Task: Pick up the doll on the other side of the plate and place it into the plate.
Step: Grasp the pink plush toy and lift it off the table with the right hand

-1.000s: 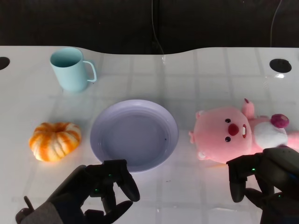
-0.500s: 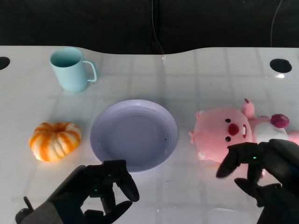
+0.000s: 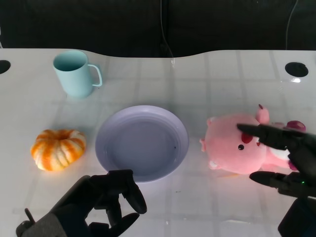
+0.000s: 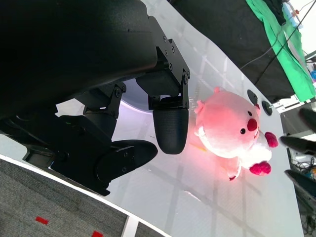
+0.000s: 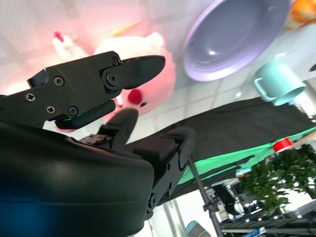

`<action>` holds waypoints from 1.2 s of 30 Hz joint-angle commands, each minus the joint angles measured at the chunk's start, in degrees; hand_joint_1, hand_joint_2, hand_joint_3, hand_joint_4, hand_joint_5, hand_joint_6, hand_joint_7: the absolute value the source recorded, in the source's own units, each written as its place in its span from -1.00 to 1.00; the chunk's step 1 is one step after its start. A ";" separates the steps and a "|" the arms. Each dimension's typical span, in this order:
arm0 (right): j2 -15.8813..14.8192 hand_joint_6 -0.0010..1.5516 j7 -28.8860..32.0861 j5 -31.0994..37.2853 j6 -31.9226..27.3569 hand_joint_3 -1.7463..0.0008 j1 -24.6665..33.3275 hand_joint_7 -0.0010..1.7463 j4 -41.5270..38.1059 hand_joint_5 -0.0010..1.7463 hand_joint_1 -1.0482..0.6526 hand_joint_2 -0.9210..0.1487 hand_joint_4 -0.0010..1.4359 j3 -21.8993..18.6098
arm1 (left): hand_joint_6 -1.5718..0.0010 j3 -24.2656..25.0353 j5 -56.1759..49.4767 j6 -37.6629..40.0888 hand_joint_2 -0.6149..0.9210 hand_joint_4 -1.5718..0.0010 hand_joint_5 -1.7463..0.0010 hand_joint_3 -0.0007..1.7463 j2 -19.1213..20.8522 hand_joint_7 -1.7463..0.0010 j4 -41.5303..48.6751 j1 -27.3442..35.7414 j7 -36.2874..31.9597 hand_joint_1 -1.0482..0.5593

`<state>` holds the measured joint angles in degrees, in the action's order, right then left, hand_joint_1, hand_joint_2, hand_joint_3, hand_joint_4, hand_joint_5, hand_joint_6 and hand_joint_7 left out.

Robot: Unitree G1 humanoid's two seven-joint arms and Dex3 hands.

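Head view: right robot hand (image 3: 286, 160) sits over the doll (image 3: 232, 148), fingers spread wide, one long finger laid across the doll's face, another below its body. Not closed on anything yet; whether the fingers actually touch the plush can't be told from here. Right wrist view agrees: fingers (image 5: 133, 66) apart with the pink doll showing between and behind them. Left robot hand (image 3: 111, 200) hangs just on the near side of the plate (image 3: 142, 142), fingers loosely curled, holding nothing, no contact with the plate visible.

Doll lies on its back on the table (image 3: 222, 84), just beside the plate's right rim, apart from it, head toward the plate. Plate holds nothing. Pumpkin (image 3: 58, 148) is left of the plate, mint mug (image 3: 75, 73) is beyond the plate to the left, both well clear of the work.

Step in hand, as a judgement: reach and pre-grasp on the doll, pick not yet done. Next move calls for closing the fingers round the soft head or body, firm enough that the plush doesn't slip, then lift and carry left over the plate rim and release in the middle.
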<state>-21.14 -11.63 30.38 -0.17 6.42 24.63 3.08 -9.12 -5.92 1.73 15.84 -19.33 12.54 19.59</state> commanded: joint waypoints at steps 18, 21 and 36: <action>-10.13 -0.85 -13.95 13.42 -12.10 1.00 -8.12 -0.98 -0.38 -0.69 -0.61 -0.94 -1.00 2.39 | 0.16 -0.34 -2.31 -1.46 0.65 0.14 -1.00 -0.04 0.94 -0.59 -1.06 0.99 -0.39 0.07; -10.76 -0.84 -14.29 14.74 -11.49 0.99 -10.21 -0.98 -4.05 -0.68 -0.63 -0.95 -0.99 4.08 | 0.16 -0.21 -2.21 -1.20 0.65 0.15 -1.00 -0.04 0.91 -0.59 -1.21 1.19 -0.29 0.07; -9.64 -0.83 -13.30 16.20 -10.45 0.98 -22.63 -0.99 -26.91 -0.66 -0.63 -1.00 -1.00 12.48 | 0.16 -0.20 -2.22 -1.83 0.64 0.15 -1.00 -0.01 0.85 -0.58 -1.07 1.47 -0.24 0.08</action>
<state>-30.62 -24.89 46.47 -10.31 -15.04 -1.07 15.13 -9.59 -8.24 0.43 16.07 -20.28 13.86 19.58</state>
